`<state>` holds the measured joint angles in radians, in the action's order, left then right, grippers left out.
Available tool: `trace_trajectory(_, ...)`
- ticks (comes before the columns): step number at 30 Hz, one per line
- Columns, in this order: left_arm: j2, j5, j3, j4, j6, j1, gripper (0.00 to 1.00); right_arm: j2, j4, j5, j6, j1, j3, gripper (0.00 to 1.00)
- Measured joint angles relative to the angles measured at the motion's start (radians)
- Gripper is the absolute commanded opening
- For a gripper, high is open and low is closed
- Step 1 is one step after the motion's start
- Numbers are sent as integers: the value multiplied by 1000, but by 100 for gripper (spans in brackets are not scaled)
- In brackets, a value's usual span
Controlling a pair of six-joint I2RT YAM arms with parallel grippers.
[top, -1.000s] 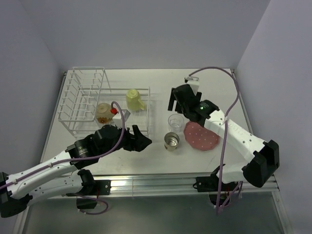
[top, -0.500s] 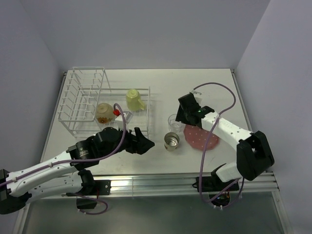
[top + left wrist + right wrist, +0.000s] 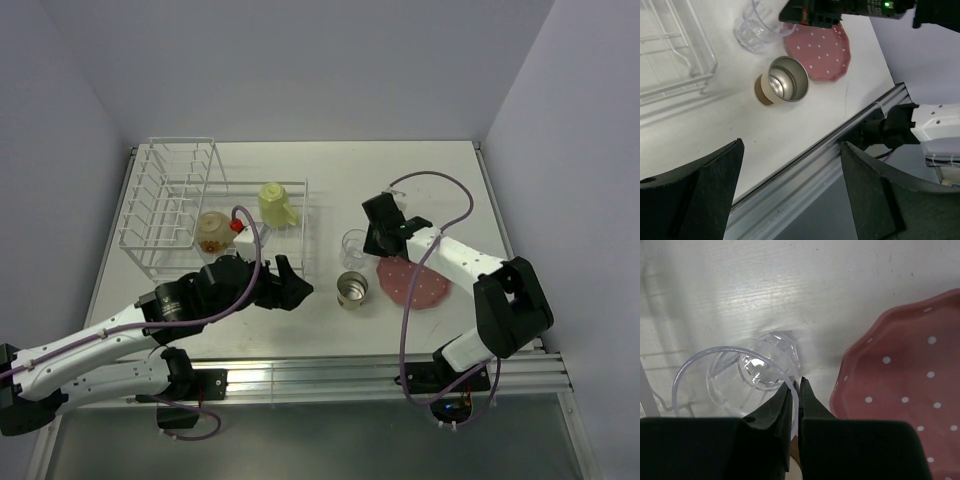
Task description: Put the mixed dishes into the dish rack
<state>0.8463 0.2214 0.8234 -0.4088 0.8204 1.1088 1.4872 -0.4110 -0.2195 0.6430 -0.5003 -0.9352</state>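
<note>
The right gripper [image 3: 795, 385] was pinched shut on the rim of the clear glass tumbler [image 3: 740, 380], one finger inside the wall and one outside. The glass stood upright mid-tabletop, just beside the pink white-dotted plate [image 3: 412, 283]. The dish rack [image 3: 165, 195] lay toward the tabletop's left edge, so the carry would likely run leftward. The left gripper [image 3: 790, 150] hung wide open and empty near the small steel cup [image 3: 782, 87].

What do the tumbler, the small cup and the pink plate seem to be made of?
Tumbler: clear glass or plastic; the table shows through it.
Cup: shiny metal, probably steel; mirror-like inside, tan band outside.
Plate: probably glazed ceramic; smooth pink, white dots.
</note>
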Motion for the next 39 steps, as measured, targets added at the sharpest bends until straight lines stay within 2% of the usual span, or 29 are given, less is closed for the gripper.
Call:
trace_trajectory(4,32,45,64,-47,-23,0,85,-58,-64,-31,-43,-55,-45,0)
trace_trajectory(13,113,114,173,-97,-54,1,84,-165,-225,-167,-47,-416,-332,0)
trace_trajectory(22,76,166,176,-122,-48,1,83,-136,-392,-305,11,-634,-422,0)
trace_trajectory(26,47,183,175,-139,-40,1,78,-136,-435,-358,44,-698,-443,0)
trace_trajectory(29,37,196,173,-145,-37,1,66,-136,-453,-392,61,-737,-450,0)
trace_trajectory(30,37,196,173,-146,-34,1,47,-136,-459,-403,68,-752,-453,0)
trace_trajectory(31,37,195,171,-146,-26,1,37,-137,-464,-412,72,-766,-456,0)
trace_trajectory(33,39,195,164,-147,-32,1,21,-137,-472,-432,77,-799,-464,0)
trace_trajectory(35,41,182,163,-148,-47,5,16,-137,-491,-456,75,-821,-472,0)
trace_trajectory(37,48,173,162,-146,-58,11,2,-137,-509,-481,74,-837,-477,1)
trace_trajectory(38,51,168,162,-145,-60,12,0,-137,-519,-489,74,-842,-480,8)
trace_trajectory(39,52,166,162,-140,-60,13,0,-138,-525,-494,74,-843,-481,39)
